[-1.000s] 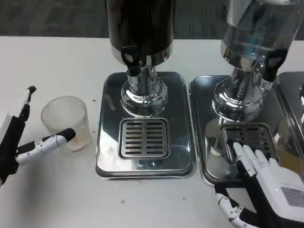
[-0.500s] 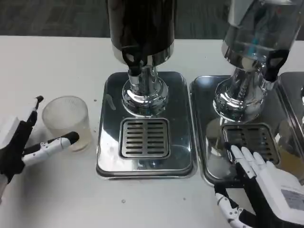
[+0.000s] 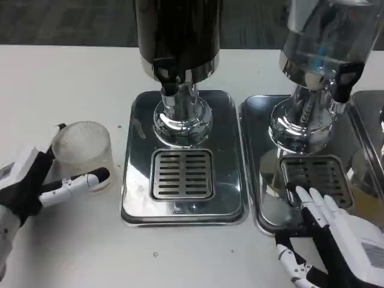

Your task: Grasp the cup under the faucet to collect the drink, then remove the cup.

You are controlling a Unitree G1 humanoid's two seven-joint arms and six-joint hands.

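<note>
One left hand (image 3: 30,186) at the table's 9 o'clock edge, fingers spread around the upright cup (image 3: 83,155); contact unclear. Cup stands at 9 o'clock from the faucet (image 3: 169,78). Right hand (image 3: 339,231) at 5 o'clock, fingers together, over the right drip tray (image 3: 258,120).

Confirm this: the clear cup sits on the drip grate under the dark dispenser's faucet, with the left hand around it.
Not quite. The head view shows the clear cup standing on the white table, left of the dark dispenser's tray, not on the drip grate, which is bare. The left hand is indeed around it.
</note>
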